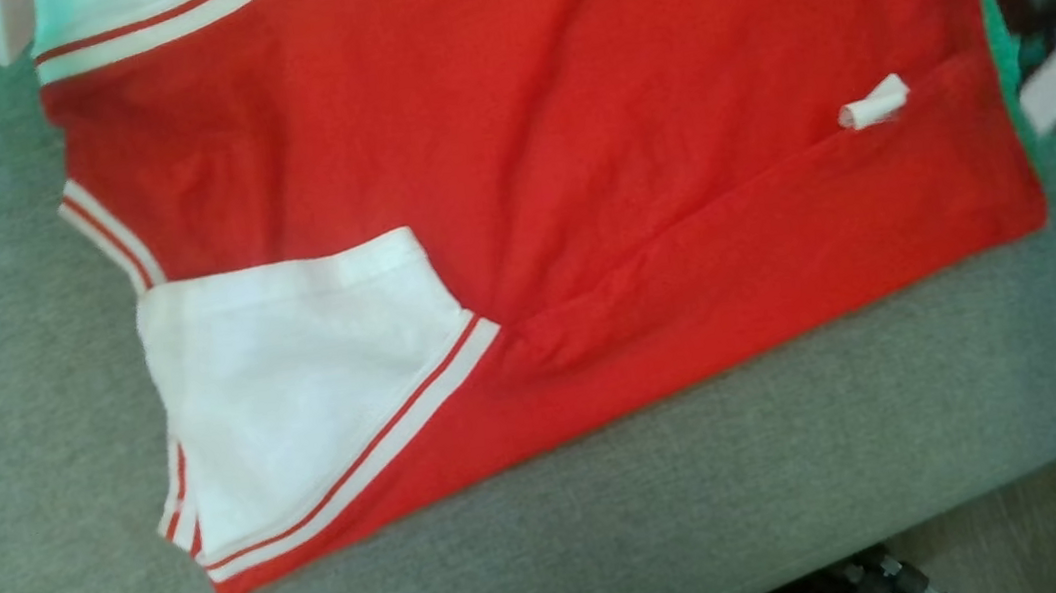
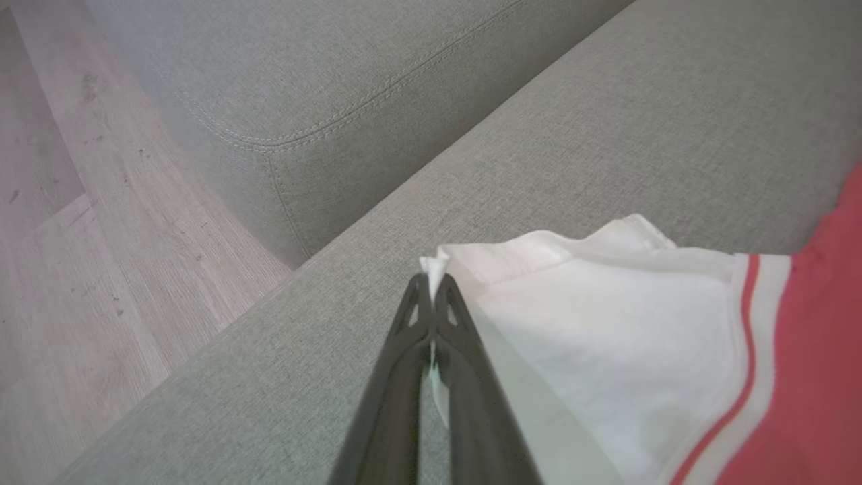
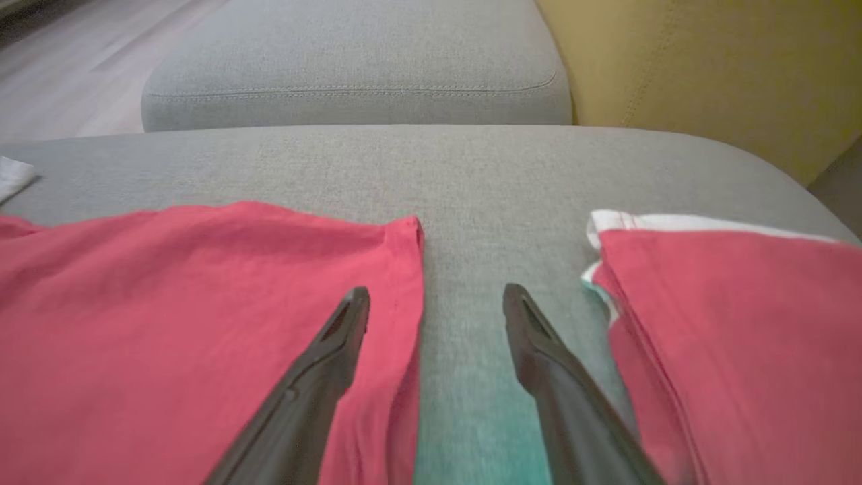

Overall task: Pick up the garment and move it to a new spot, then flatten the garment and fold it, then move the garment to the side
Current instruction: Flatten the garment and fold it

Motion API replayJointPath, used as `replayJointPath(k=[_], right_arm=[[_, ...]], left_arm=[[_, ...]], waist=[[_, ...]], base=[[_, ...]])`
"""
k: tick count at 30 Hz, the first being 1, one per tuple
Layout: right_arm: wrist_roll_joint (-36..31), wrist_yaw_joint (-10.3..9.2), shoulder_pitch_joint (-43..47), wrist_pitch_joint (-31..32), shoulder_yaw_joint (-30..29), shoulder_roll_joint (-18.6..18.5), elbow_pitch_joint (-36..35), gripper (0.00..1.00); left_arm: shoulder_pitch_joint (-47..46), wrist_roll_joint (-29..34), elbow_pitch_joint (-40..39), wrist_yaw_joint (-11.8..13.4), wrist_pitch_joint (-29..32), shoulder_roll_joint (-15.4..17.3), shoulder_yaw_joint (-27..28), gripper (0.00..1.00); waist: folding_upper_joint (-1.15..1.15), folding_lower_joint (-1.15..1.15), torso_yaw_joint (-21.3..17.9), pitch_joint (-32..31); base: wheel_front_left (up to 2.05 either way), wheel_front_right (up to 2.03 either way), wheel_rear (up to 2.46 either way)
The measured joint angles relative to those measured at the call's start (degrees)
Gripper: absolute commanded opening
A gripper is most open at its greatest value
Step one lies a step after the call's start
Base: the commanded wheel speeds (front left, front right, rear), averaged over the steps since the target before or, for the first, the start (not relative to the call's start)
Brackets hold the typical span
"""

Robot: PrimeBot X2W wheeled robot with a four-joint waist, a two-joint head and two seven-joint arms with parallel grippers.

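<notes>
The red T-shirt (image 1: 518,136) lies spread on the grey sofa seat (image 1: 806,424), and the left claw (image 2: 434,286) is clenched on the corner of its white sleeve (image 2: 606,323), a tuft of cloth poking past the tips. The right claw (image 3: 436,300) hangs released just above the seat, grasping nothing. To fold well, lift the sleeve barely off the seat and lay it inward without dragging the body.

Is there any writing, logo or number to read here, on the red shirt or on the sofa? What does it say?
There is no text that can be read.
The red shirt is plain cloth with no logo or number, and the white sleeve has only red stripes.
The small white tag on the shirt is curled and too blurred to read.
The grey sofa has no label in sight.
</notes>
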Motion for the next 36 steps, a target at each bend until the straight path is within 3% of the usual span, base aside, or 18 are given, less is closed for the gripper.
replayJointPath(k=[10,17,18,20,22,24,25,31,36], right_arm=[[-2.72,0.0,-15.8,7.44,9.95,-2.93,14.17,1.0],[-3.01,0.0,-21.97,9.11,16.51,-4.79,18.44,1.0],[-2.7,0.0,-22.36,9.39,17.31,-5.03,18.68,0.97],[-1.7,0.0,-22.96,9.57,18.72,-5.47,19.04,0.58],[-0.4,0.0,-23.64,10.43,20.27,-5.56,19.24,0.42],[0.7,0.0,-23.88,10.56,21.67,-5.6,19.24,0.09],[1.21,0.0,-23.94,10.55,22.29,-5.7,19.2,0.0],[2.68,0.0,-24.64,9.14,24.12,-6.56,19.58,0.0],[3.86,0.0,-25.37,1.53,22.46,-6.47,21.65,0.0]], left_arm=[[-4.22,-2.49,-0.47,0.0,-3.21,-0.37,-5.47,0.0],[-5.6,-4.02,-0.25,0.0,-4.78,-0.47,-8.68,0.0],[-5.73,-4.14,-0.13,0.0,-5.23,-0.52,-9.18,0.0],[-5.83,-4.87,0.13,0.0,-5.73,-0.53,-9.81,0.0],[-6.06,-5.46,0.51,0.0,-6.05,-0.52,-10.71,0.0],[-6.35,-5.93,0.81,0.0,-6.27,-0.48,-11.34,0.0],[-6.41,-6.04,0.9,0.0,-6.53,-0.49,-11.55,0.0],[-6.64,-6.49,1.47,0.0,-8.49,-0.47,-13.07,0.0],[-8.96,-3.45,2.52,-0.01,-14.85,-0.46,-14.15,0.0]], waist=[[0.0,0.0,3.45,1.27],[0.0,0.0,4.81,1.7],[0.0,0.0,4.92,1.69],[0.0,0.0,5.03,1.6],[0.0,0.0,5.07,1.42],[0.0,0.0,5.03,1.26],[0.0,0.0,5.02,1.2],[0.0,0.0,5.03,0.8],[0.0,0.0,5.12,0.35]], base=[[0.0,0.0,0.0],[0.0,0.0,0.0],[0.0,0.0,0.0],[0.0,0.0,0.0],[0.0,0.0,0.0],[0.0,0.0,0.0],[0.0,0.0,0.0],[0.0,0.0,0.0],[0.0,0.0,0.0]])
